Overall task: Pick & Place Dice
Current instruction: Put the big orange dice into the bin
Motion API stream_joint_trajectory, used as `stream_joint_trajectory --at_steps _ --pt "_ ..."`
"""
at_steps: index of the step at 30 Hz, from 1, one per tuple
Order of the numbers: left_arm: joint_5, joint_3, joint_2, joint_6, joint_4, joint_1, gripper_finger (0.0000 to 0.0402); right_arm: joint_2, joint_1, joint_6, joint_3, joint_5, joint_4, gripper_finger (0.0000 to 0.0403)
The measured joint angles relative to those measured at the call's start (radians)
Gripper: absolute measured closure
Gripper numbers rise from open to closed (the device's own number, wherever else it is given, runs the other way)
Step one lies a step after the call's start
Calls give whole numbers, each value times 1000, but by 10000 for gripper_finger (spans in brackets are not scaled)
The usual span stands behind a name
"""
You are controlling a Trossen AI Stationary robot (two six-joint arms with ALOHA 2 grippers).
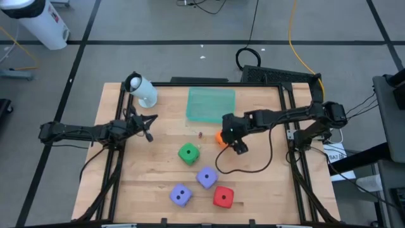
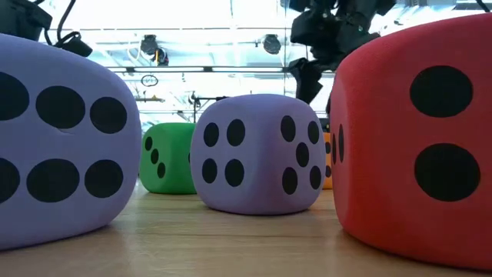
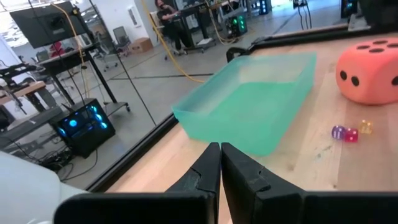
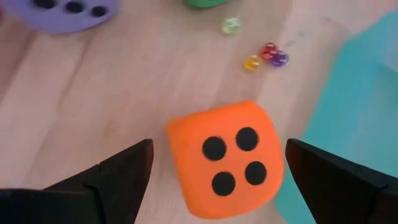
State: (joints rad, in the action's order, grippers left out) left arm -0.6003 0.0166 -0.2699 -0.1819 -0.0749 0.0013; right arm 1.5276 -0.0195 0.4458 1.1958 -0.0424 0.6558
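Five soft dice lie on the wooden table. The orange die (image 4: 227,158) rests beside the green tray's (image 1: 212,104) near right corner, mostly hidden under my right arm in the high view. My right gripper (image 4: 217,149) hovers over it, open, slanting down, one finger on each side and not touching it. Nearer the front are the green die (image 1: 188,153), two purple dice (image 1: 206,177) (image 1: 181,195) and the red die (image 1: 223,197). My left gripper (image 1: 147,126) waits shut at the table's left side, holding nothing.
A few tiny translucent dice (image 4: 267,55) lie between the tray and the green die. A white cylinder (image 1: 142,88) stands at the far left corner. A black cable (image 1: 247,166) loops on the table below my right arm. A dark frame rims the table.
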Motion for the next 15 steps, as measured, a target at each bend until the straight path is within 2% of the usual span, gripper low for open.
stream_joint_trajectory --at_steps 2,5,10,15 --pt "-1 0 0 -1 4 0 376 0 -23 69 9 -57 16 45" --pt "-1 0 0 -20 6 0 376 0 -57 150 20 -89 37 45" --pt "-1 0 0 -45 8 0 376 14 -113 220 23 -118 35 45" --pt "-1 0 0 -60 9 0 376 55 -124 290 22 -128 30 45"
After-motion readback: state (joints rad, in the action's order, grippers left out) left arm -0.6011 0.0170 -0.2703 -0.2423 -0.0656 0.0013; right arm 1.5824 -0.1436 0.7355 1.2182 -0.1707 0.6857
